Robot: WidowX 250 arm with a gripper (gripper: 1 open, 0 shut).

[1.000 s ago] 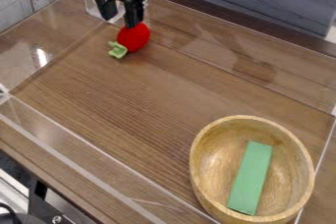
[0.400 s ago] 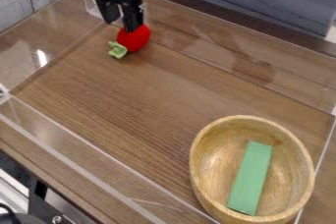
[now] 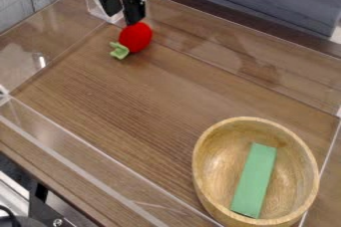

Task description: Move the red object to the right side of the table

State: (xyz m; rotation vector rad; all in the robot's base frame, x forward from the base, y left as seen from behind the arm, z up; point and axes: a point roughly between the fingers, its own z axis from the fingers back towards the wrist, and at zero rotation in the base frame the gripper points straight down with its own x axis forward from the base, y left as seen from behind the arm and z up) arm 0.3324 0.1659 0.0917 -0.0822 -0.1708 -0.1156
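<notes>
The red object (image 3: 135, 37), a small strawberry-like toy with a light green leafy end pointing left, lies on the brown wood-grain table (image 3: 160, 102) at the far left. Just above and behind it hangs my black gripper (image 3: 122, 14), pointing down with its fingers open and nothing between them. The fingertips stand slightly clear of the toy's top.
A round light wooden bowl (image 3: 213, 176) holding a flat green block (image 3: 254, 179) sits at the near right corner. Clear acrylic walls (image 3: 34, 62) edge the table on the left and front. A grey plank wall runs along the back.
The gripper has lifted a little off the red object and rolled slightly. The toy lies where it was.
</notes>
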